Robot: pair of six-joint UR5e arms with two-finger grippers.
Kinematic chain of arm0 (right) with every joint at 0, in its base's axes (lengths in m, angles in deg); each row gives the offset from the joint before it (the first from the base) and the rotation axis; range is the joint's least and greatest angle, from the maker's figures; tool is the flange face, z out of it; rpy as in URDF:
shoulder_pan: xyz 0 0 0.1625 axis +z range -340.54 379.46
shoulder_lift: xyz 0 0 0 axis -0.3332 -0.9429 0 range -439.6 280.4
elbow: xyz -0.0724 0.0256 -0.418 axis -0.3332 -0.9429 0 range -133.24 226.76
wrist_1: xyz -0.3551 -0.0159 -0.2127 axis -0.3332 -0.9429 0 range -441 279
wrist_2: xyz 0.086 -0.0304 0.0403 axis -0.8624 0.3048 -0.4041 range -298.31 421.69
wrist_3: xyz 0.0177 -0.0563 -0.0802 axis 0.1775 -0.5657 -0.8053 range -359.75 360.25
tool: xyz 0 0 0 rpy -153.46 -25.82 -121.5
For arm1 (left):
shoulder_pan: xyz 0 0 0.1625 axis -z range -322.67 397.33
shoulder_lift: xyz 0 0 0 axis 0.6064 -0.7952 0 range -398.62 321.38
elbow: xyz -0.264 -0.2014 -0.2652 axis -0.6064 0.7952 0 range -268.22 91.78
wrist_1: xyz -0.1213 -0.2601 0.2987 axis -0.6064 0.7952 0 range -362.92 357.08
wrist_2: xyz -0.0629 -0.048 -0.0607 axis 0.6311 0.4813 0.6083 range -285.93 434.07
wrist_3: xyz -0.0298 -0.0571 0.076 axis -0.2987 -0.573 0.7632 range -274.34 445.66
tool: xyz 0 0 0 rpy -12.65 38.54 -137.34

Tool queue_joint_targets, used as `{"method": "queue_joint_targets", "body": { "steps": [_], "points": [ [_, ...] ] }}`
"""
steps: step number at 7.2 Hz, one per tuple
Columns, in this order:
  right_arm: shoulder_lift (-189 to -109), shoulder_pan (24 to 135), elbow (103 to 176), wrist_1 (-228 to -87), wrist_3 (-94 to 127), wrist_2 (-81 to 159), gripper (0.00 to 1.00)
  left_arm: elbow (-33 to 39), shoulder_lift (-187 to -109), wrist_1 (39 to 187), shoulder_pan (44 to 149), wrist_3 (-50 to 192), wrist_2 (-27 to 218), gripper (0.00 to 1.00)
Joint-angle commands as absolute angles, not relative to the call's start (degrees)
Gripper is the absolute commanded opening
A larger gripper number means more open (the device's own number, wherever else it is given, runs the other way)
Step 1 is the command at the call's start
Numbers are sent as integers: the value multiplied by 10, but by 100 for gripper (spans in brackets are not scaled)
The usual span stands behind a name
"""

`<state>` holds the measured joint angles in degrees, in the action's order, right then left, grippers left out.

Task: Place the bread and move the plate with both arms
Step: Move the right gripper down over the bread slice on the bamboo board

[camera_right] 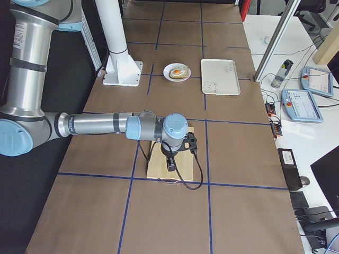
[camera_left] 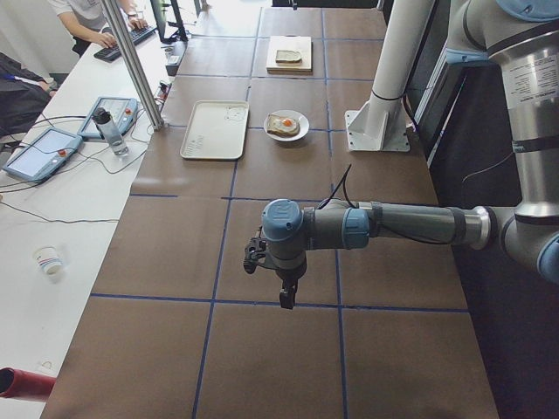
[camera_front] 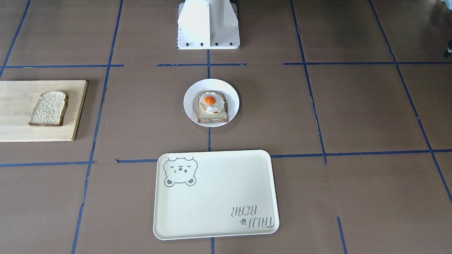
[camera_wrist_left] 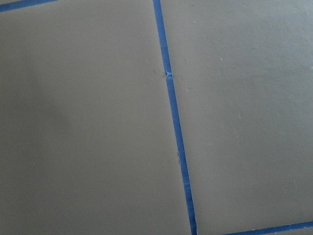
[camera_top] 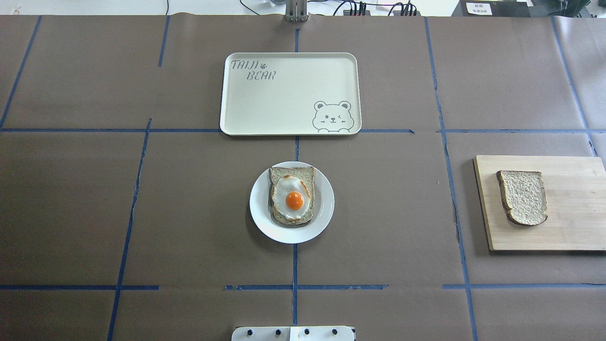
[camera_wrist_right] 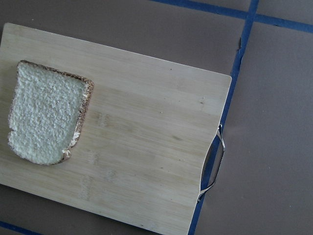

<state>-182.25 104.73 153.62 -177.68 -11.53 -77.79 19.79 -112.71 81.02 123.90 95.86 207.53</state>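
Note:
The plain bread [camera_top: 522, 196] lies on a wooden cutting board [camera_top: 568, 222] at the table's right; it also shows in the front view [camera_front: 48, 108] and the right wrist view [camera_wrist_right: 46, 117]. The white plate [camera_top: 324, 208] sits at the table's centre and bears a second slice topped with a fried egg [camera_top: 292, 195]. My right gripper [camera_right: 170, 164] hangs above the board, and I cannot tell whether it is open or shut. My left gripper [camera_left: 284, 292] hangs over bare table far to the left, and I cannot tell its state either.
A cream tray with a bear drawing [camera_top: 284, 94] lies just beyond the plate. The robot's white pedestal [camera_front: 208, 24] stands on the near side of the plate. A metal post [camera_left: 131, 61], tablets and a bottle line the operators' side bench.

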Motion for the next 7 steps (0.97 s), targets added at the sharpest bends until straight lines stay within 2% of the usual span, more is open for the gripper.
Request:
{"method": "queue_joint_targets", "body": {
  "steps": [1,5,7],
  "points": [
    [-1823,1046,1536,-1776,-115,-778,100,198,-1127,811,1239,959,2076,100],
    [-1813,1033,1543,-1748,-108,-780,100,198,-1143,810,1233,958,2070,100],
    [-1819,979,1528,-1617,104,-803,100,194,-1143,810,1233,958,2070,100]
  ]
}}
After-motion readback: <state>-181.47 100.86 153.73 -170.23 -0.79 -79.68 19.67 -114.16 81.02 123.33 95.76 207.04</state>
